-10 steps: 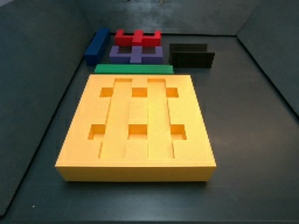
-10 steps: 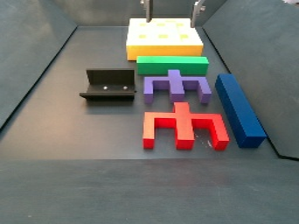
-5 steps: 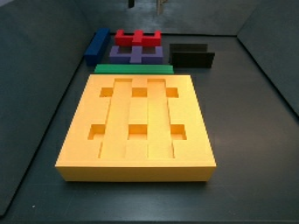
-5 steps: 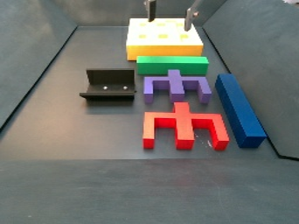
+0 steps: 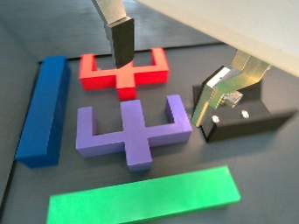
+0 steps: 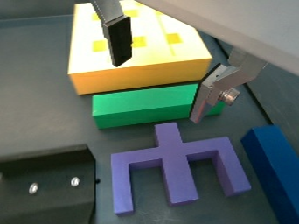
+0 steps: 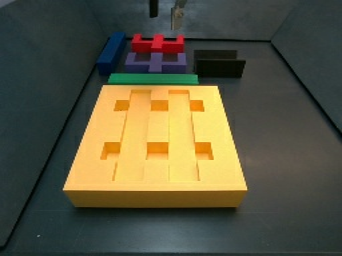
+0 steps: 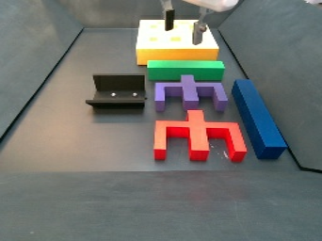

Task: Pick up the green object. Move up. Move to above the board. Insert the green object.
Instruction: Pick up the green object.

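Note:
The green object is a flat green bar lying on the floor against the end of the board, a thick yellow slab with square holes. It shows in both wrist views and in a side view. The board also shows in a wrist view and a side view. My gripper hangs open and empty in the air above the green bar and the board's end, touching nothing. It also shows in a side view and in both wrist views.
A purple block lies beside the green bar, then a red block. A long blue bar lies along one side. The dark fixture stands on the other side. Grey walls enclose the floor.
My gripper has come down from the top edge of the side views toward the green bar. The pieces have not moved.

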